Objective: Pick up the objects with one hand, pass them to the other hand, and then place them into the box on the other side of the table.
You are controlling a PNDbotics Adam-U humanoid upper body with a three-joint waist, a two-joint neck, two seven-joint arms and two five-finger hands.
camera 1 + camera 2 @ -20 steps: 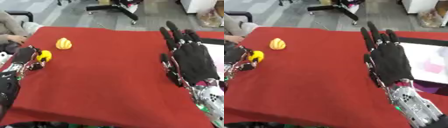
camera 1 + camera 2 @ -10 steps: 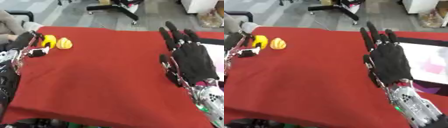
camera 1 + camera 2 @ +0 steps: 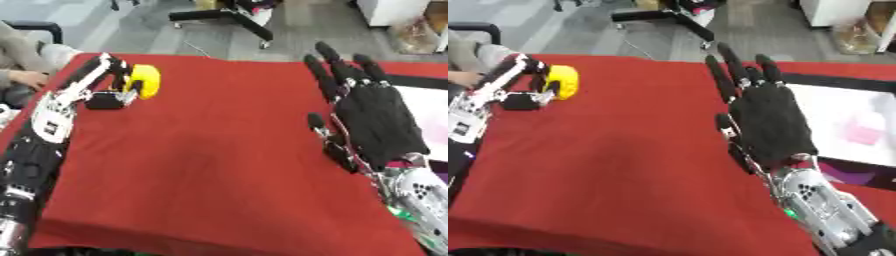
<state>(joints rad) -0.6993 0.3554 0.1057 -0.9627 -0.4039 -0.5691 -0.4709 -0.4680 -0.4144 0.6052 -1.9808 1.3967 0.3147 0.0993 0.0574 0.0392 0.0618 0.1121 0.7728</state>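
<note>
My left hand (image 3: 98,96) is raised over the table's far left part, its fingers curled round a yellow rounded object (image 3: 145,80). My right hand (image 3: 768,118) stands upright at the right, open, fingers straight and pointing away from me, holding nothing. A wide gap of red cloth separates the two hands. To the right of my right hand lies the box (image 3: 833,83), black-rimmed with a white floor. The orange-yellow croissant that lay on the cloth shows in neither view.
A red cloth (image 3: 219,150) covers the table. A pink thing (image 3: 861,133) lies inside the box. A seated person's legs and hand (image 3: 28,75) show at the far left edge. An office chair base (image 3: 229,16) stands on the floor beyond the table.
My left hand has risen and swung right toward the table's middle, carrying the yellow object. The orange-yellow croissant has gone out of sight behind it. My right hand has kept still.
</note>
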